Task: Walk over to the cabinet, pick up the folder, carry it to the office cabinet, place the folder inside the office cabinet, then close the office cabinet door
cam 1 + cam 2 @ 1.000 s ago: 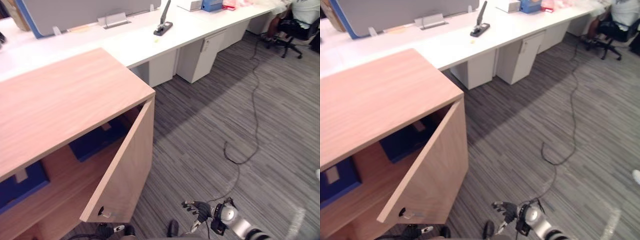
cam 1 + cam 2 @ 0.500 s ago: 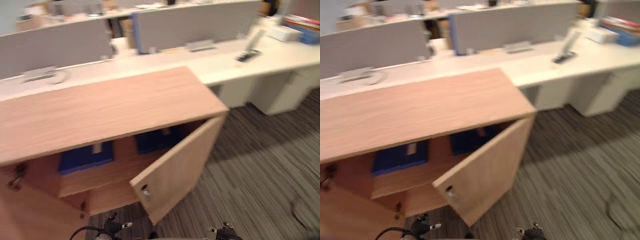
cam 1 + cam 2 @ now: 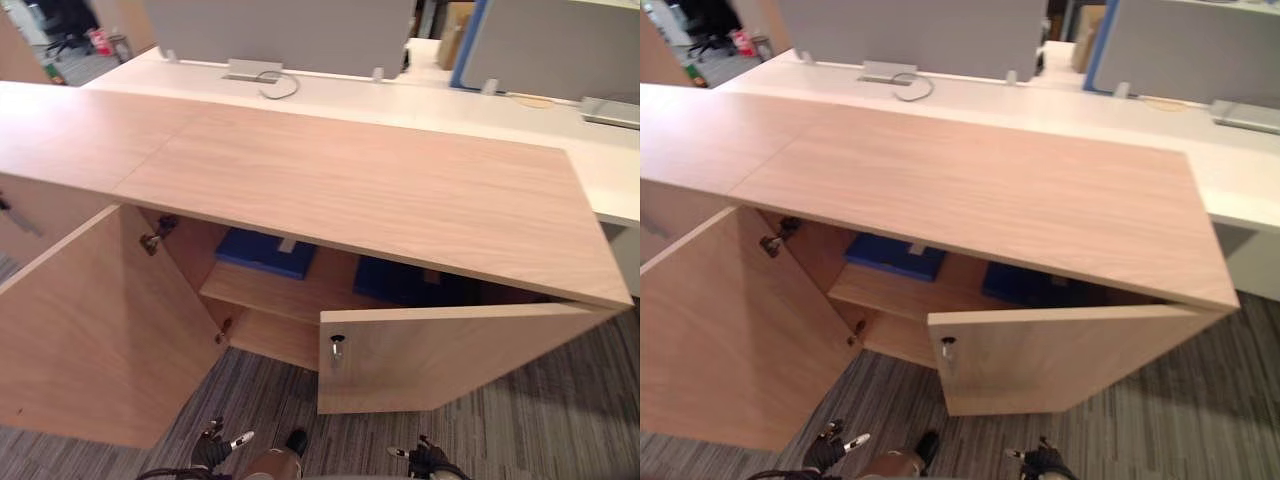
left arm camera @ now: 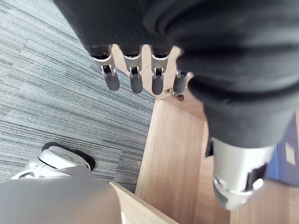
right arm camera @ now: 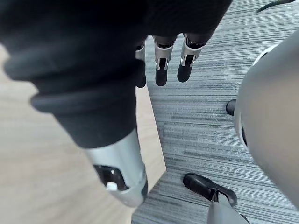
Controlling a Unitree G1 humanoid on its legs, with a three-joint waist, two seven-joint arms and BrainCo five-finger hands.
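A light wooden office cabinet stands in front of me with both doors open. Its left door is swung wide and its right door stands half open, with a key in its lock. Two blue folders lie flat on the inner shelf, one at the left and one at the right, partly hidden by the top. My left hand and right hand hang low over the carpet, fingers straight and holding nothing. Both also show at the lower edge, the left hand and the right hand.
A long white desk with grey partition screens runs behind the cabinet. A second wooden top adjoins the cabinet on the left. Grey striped carpet covers the floor before the doors.
The camera has swung left, so the cabinet now faces me squarely with both open doors in view. Both hands stay low and hold nothing.
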